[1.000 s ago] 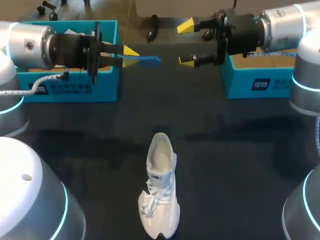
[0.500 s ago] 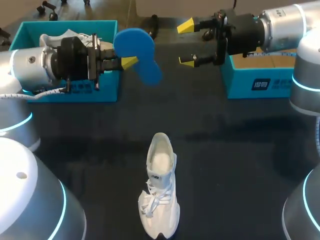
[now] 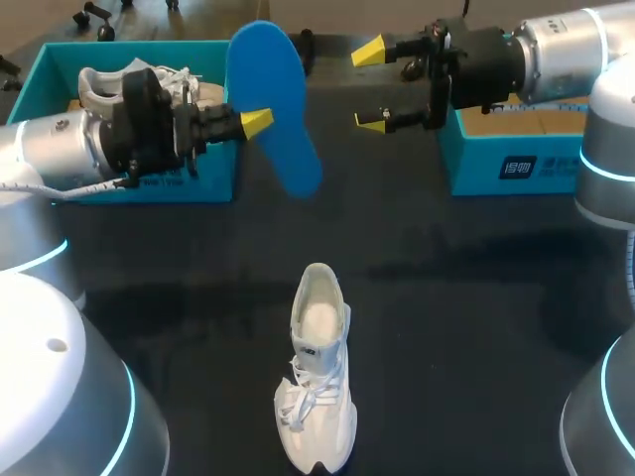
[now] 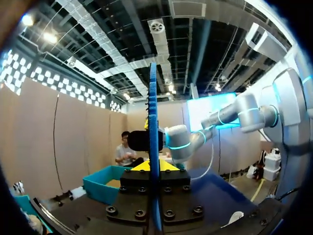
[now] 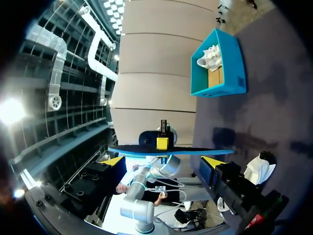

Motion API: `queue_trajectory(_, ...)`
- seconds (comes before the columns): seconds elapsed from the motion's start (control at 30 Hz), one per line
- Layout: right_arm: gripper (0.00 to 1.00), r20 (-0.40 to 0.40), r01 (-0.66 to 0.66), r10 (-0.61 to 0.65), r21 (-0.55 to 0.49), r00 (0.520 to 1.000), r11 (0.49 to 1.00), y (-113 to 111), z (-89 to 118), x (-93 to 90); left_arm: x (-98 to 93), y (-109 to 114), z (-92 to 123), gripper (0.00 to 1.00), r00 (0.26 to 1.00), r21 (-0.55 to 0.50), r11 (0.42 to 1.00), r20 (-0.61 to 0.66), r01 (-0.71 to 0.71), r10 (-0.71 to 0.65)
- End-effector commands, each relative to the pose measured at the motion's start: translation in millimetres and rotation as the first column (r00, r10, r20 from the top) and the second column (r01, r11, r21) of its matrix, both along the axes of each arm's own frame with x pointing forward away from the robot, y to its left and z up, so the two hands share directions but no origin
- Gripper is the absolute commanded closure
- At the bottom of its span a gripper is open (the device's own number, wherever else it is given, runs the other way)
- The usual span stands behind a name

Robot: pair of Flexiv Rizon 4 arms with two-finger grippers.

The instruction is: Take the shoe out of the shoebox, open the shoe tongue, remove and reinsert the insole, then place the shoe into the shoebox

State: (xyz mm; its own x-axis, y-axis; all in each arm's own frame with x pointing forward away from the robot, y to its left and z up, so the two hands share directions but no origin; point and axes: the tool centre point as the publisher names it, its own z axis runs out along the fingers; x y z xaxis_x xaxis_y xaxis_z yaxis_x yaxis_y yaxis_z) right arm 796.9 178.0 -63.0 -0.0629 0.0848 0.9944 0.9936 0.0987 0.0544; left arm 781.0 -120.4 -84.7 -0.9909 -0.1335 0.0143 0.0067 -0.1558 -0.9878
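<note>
Two wrist views catch the blue insole [image 4: 153, 147] only edge-on: a thin line clamped between the left gripper [image 3: 256, 121]'s fingers, and from the right wrist a flat band. Only the head view shows its broad face, held above the table [image 3: 476, 327] beside the left shoebox [image 3: 149, 188], wide end away from me. The right gripper [image 3: 369, 87] hangs opposite with its jaws apart, and the white shoe [image 3: 317, 377] lies on the table, toe toward me, heel away.

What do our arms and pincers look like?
Left arm and right arm: silver-grey rounded shells, cyan light rings at joints, black wrists. Left pincer and right pincer: black, yellow wedge tips. White braided cable on left arm.
</note>
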Motion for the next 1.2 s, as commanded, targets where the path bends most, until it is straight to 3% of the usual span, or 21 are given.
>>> queue_trajectory(0.03,0.00,0.000,0.000,0.000,-0.002,1.000,1.000,1.3,-0.3,0.1,4.7,1.2,4.5,1.00,0.959,-0.021,1.000,-0.283,0.017,-0.023)
queue_trajectory(0.2,0.00,0.000,0.000,0.000,-0.002,1.000,1.000,1.3,-0.3,0.1,7.9,-2.2,10.3,1.00,0.876,0.021,0.998,-0.480,0.056,-0.038)
queue_trajectory(0.23,0.00,0.000,0.000,0.000,-0.002,1.000,1.000,1.3,-0.3,0.1,8.2,-2.1,12.8,1.00,0.914,0.072,0.997,-0.406,0.035,-0.003)
queue_trajectory(0.6,0.00,0.000,0.000,0.000,-0.002,1.000,1.000,1.3,-0.3,0.1,8.2,-2.1,12.8,1.00,0.914,0.072,0.997,-0.406,0.035,-0.003)
queue_trajectory(0.77,0.00,0.000,0.000,0.000,-0.002,1.000,1.000,1.3,-0.3,0.1,12.0,-3.1,7.8,1.00,0.748,-0.039,0.993,-0.655,0.108,-0.107)
queue_trajectory(0.83,0.00,0.000,0.000,0.000,-0.002,1.000,1.000,1.3,-0.3,0.1,12.7,-2.6,4.9,1.00,0.642,-0.079,0.988,-0.753,0.133,-0.147)
queue_trajectory(1.03,0.00,0.000,0.000,0.000,-0.002,1.000,1.000,1.3,-0.3,0.1,12.5,-2.0,4.0,1.00,0.399,-0.136,0.981,-0.899,0.141,-0.182)
queue_trajectory(1.2,0.00,0.000,0.000,0.000,-0.002,1.000,1.000,1.3,-0.3,0.1,9.6,-2.9,-1.9,1.00,0.259,-0.127,0.985,-0.953,0.120,-0.154)
